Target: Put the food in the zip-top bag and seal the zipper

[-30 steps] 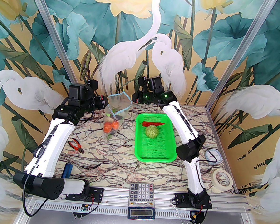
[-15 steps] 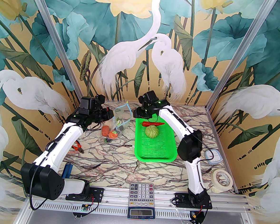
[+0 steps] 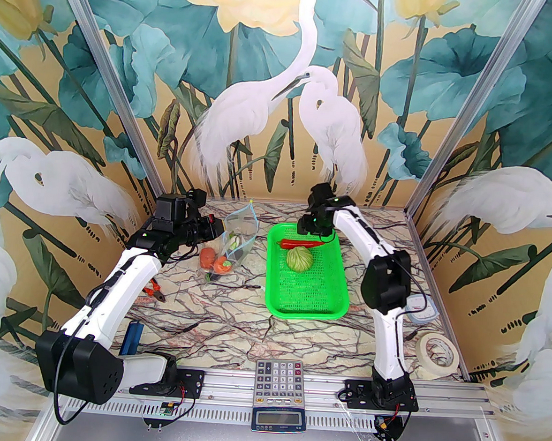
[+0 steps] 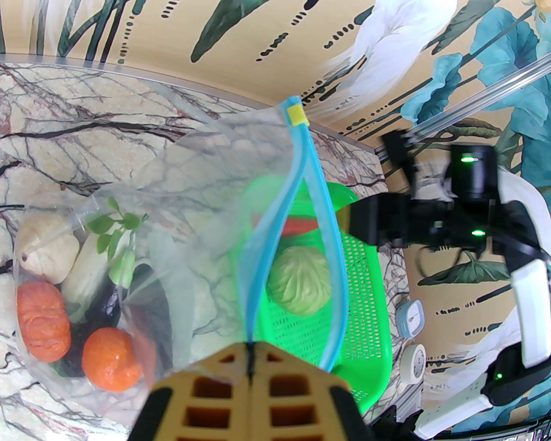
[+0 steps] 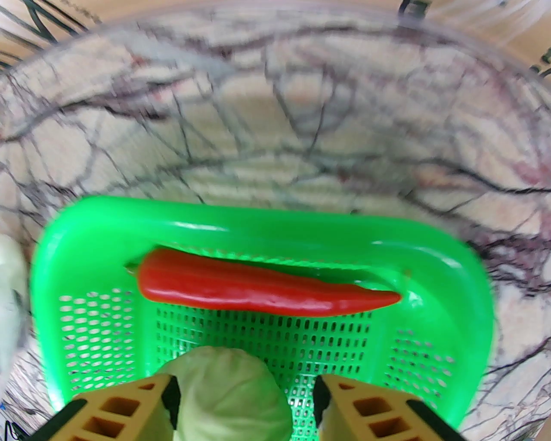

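The left hand has its fingers pressed together on one end of the zipper, holding the zip-top bag up just left of the green basket. The mouth gapes as a narrow loop. Two orange items and some paler pieces already sit in the bag's bottom, which rests on the bench beside the basket's far-left corner.

Two items are still to go. The red chili lies along the basket's far wall, and the green cabbage sits just nearer than it.

The right hand is spread and empty over the basket's far end, with the cabbage framed between its fingers. Its height above the cabbage is hard to judge, since that wrist view is smeared.

The cabbage looks like the next pick. The hand should come straight down and straddle the widest part, then close gently (a round, smooth ball tends to squirt out of a tip-only pinch). It should keep off the chili, which is tucked against the basket wall. The bag mouth needs to gape wider for something this bulky.
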Action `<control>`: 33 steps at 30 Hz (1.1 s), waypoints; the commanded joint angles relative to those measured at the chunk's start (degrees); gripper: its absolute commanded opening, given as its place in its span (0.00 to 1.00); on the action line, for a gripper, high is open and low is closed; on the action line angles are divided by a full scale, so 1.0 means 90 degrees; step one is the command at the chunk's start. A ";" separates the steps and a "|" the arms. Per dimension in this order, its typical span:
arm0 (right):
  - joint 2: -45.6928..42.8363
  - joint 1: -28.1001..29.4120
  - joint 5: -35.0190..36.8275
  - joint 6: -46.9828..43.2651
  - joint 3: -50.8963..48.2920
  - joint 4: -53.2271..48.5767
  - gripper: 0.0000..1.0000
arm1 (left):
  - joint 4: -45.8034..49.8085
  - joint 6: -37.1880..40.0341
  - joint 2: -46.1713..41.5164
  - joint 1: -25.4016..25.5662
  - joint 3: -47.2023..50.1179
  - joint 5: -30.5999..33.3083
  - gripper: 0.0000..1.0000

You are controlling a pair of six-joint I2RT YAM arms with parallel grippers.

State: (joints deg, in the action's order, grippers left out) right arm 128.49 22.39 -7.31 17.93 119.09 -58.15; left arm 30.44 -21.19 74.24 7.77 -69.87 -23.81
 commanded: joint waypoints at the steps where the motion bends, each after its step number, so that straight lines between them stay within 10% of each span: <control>1: 0.0241 0.0080 -0.0301 0.0060 0.0017 -0.0090 0.61 | 0.0024 0.0152 -0.0048 -0.0016 -0.0057 -0.0098 0.00; 24: -0.1332 0.0088 -0.2541 0.0292 -0.2530 0.0238 0.63 | 0.0115 0.0337 0.0040 -0.0014 -0.0128 -0.0085 0.00; 33: -0.2064 0.0109 -0.1400 0.0302 -0.2768 0.0889 0.63 | -0.0008 0.0288 0.0210 -0.0014 -0.0206 -0.0174 0.00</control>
State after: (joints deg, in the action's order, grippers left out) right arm 112.97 22.94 -25.91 19.81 94.17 -55.05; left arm 30.59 -19.27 75.29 7.77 -69.91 -24.23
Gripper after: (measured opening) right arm 0.626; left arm 0.047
